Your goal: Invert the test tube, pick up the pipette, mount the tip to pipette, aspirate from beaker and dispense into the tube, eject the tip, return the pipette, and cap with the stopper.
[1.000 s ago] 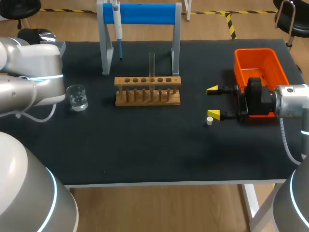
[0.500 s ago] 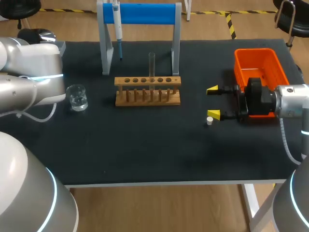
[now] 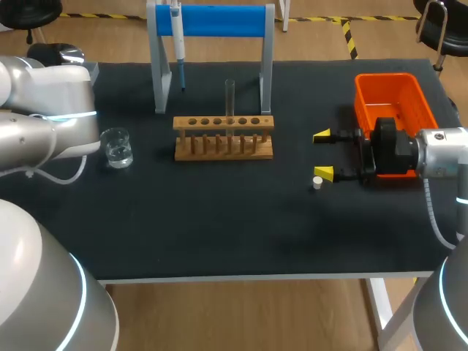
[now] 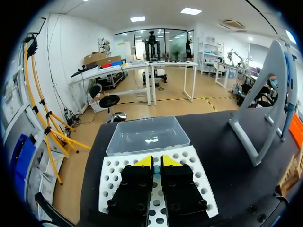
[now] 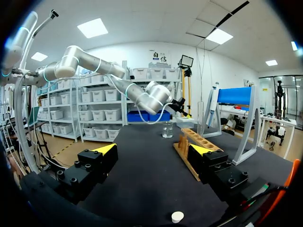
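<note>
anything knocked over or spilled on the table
Nothing stands out: the clear glass test tube stands upright in the wooden rack, the small glass beaker is upright, and no spill shows around it.

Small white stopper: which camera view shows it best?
The right wrist view: the small white stopper lies on the black table, below the open right gripper. The head view shows it as a tiny spot by a yellow tip. The left wrist view misses it.

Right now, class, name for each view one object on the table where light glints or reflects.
Head view: white glints on the beaker. Left wrist view: a bright reflection on the clear box ahead of the left gripper. Right wrist view: the beaker catches light.
</note>
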You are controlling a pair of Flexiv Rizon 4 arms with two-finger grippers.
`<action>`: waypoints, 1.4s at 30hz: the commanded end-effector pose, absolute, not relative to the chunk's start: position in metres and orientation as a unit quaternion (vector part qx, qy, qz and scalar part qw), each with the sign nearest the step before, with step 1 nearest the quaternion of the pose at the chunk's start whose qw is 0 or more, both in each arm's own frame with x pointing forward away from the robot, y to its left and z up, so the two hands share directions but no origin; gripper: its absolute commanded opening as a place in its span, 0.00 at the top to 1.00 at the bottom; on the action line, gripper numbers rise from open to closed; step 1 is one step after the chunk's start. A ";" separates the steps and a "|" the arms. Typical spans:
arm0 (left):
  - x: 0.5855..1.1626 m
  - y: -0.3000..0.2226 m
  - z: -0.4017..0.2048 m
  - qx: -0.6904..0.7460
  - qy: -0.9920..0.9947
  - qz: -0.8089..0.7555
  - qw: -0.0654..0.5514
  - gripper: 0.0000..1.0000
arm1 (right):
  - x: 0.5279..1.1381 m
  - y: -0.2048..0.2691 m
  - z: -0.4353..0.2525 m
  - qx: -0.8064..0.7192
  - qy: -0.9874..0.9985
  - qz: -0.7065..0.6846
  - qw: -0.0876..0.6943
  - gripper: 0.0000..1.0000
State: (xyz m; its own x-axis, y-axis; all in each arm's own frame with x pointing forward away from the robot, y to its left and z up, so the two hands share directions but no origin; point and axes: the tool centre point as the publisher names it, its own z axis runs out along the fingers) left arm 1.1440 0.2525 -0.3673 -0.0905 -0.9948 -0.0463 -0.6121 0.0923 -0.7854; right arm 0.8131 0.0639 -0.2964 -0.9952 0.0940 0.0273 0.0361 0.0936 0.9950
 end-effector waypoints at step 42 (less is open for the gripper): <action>1.129 0.239 -0.276 -0.547 0.672 -0.327 0.378 1.00 | 0.812 0.064 -0.296 0.045 0.740 0.671 0.023 0.00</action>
State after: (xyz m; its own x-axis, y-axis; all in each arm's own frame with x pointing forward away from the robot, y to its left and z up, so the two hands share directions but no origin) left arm 1.1443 0.2381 -0.2861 -0.0897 -0.9826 -0.1628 -0.4937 0.1858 -0.8496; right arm 0.8130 0.0640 -0.2964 -0.9952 0.0940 0.0273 0.0361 0.0936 0.9950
